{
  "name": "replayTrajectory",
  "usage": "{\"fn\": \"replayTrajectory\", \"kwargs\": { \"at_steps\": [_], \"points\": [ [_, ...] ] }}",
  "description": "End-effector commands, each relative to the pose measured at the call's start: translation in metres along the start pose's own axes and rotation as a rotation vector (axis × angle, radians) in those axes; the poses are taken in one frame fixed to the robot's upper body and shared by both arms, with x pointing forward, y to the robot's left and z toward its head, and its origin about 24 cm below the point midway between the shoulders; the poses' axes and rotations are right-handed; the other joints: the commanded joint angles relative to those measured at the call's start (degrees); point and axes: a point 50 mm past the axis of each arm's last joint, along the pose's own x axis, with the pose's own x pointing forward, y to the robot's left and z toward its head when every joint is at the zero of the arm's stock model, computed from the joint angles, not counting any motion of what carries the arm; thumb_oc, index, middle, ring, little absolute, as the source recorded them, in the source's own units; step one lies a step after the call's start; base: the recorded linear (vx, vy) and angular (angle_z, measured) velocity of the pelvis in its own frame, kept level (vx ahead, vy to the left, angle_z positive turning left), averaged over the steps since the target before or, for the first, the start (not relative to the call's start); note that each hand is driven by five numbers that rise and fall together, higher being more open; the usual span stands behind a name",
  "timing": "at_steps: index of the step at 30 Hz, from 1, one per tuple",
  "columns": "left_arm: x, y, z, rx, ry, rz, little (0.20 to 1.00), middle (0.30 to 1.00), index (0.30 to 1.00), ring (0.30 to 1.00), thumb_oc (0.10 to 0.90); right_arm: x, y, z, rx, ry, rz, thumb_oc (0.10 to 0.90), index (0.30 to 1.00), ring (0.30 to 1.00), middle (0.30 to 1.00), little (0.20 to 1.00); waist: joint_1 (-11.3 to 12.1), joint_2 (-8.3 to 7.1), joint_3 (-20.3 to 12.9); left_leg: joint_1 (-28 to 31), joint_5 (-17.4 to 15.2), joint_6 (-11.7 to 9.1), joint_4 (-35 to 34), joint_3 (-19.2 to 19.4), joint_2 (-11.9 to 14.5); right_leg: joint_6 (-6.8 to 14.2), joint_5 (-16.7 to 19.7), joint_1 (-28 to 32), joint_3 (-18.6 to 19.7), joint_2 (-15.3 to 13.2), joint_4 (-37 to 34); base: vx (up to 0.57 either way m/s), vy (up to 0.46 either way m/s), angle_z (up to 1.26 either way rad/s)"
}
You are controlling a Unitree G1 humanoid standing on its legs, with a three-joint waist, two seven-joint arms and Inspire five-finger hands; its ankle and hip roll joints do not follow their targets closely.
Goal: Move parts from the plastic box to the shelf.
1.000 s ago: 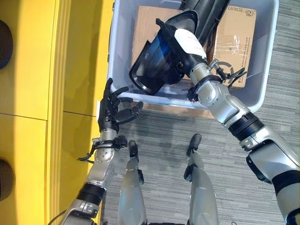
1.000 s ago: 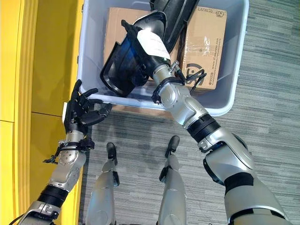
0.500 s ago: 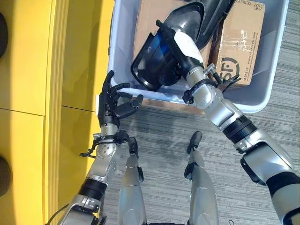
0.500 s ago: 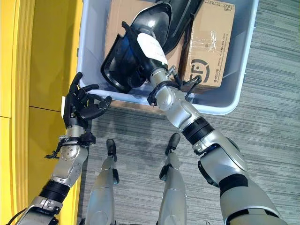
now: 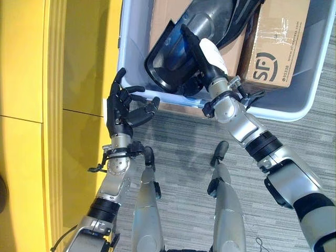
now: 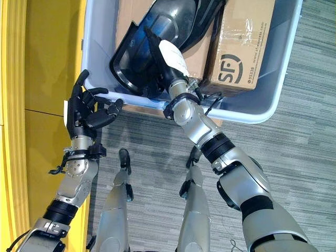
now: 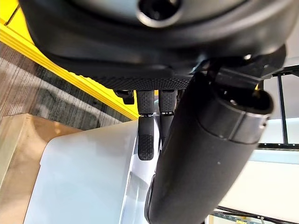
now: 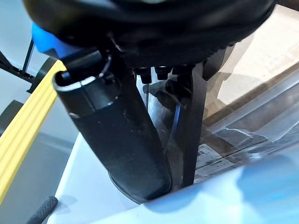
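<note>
plastic box (image 5: 313,79), pale grey-blue, sits on a brown cardboard box, its left wall right beside a yellow shelf unit (image 5: 31,105). inside the box: a large black moulded part (image 5: 176,63) with a glossy curved shell, lying tilted over brown cardboard boxes (image 5: 275,47); a second dark part (image 6: 202,18) lies behind it toward the far side of the box.

right hand (image 5: 202,65) reaches over the near rim of the box and lies against the black moulded part, white cover on the back of the hand. in the right wrist view the thumb (image 8: 124,135) and the fingers (image 8: 189,116) bracket a thin dark edge of the part; fingers curl round it, so the hand grasps the part. part is still inside the box, resting at the near-left corner.

left hand (image 5: 123,107) hovers just outside the near-left corner of the box, between box and shelf unit, palm facing the box, fingers spread and relaxed, holding nothing. left wrist view shows its fingers (image 7: 145,135) just above the box rim (image 7: 84,154).
</note>
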Motion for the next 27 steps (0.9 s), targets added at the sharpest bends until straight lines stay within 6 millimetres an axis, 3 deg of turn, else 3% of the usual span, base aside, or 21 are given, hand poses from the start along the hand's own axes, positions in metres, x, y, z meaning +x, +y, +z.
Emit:
{"fn": "replayTrajectory", "kwargs": {
  "at_steps": [1,11,21,27],
  "points": [
    [-0.022,0.002,-0.037,0.090,0.198,-0.021,1.000,1.000,1.000,1.000,0.900,0.023,-0.037,0.044,0.033,-0.149,-0.133,0.900,1.000,1.000,1.000,1.000,0.14,0.61,-0.24,0.53,2.53,0.63,-3.03,4.47,0.97,6.16,-8.39,0.64,6.52,-4.21,10.91,0.00,0.000,0.00],
    [-0.021,0.005,-0.029,0.071,0.164,-0.015,1.000,1.000,1.000,1.000,0.900,0.037,-0.059,0.060,0.006,-0.168,-0.188,0.900,1.000,1.000,1.000,1.000,0.75,0.75,-0.24,-1.85,2.72,0.64,-3.69,4.31,0.42,6.51,-7.81,-1.65,6.31,-4.51,10.31,0.00,0.000,0.00],
    [-0.021,0.009,-0.024,0.041,0.136,-0.002,1.000,1.000,1.000,1.000,0.900,0.048,-0.086,0.071,-0.214,-0.185,-0.212,0.900,1.000,1.000,1.000,1.000,1.91,0.77,-0.24,-3.40,2.47,0.82,-3.93,3.66,-0.28,6.81,-7.77,-2.32,5.69,-4.92,10.36,0.03,0.004,0.03],
    [-0.023,0.014,-0.022,0.035,0.129,0.006,1.000,1.000,1.000,1.000,0.900,0.050,-0.089,0.075,-0.352,-0.202,-0.189,0.900,1.000,1.000,1.000,1.000,2.32,0.52,-0.24,-3.69,2.61,0.83,-4.27,3.42,-0.40,6.84,-7.94,-2.55,5.44,-4.93,10.50,0.02,-0.001,0.01]
  ]
}}
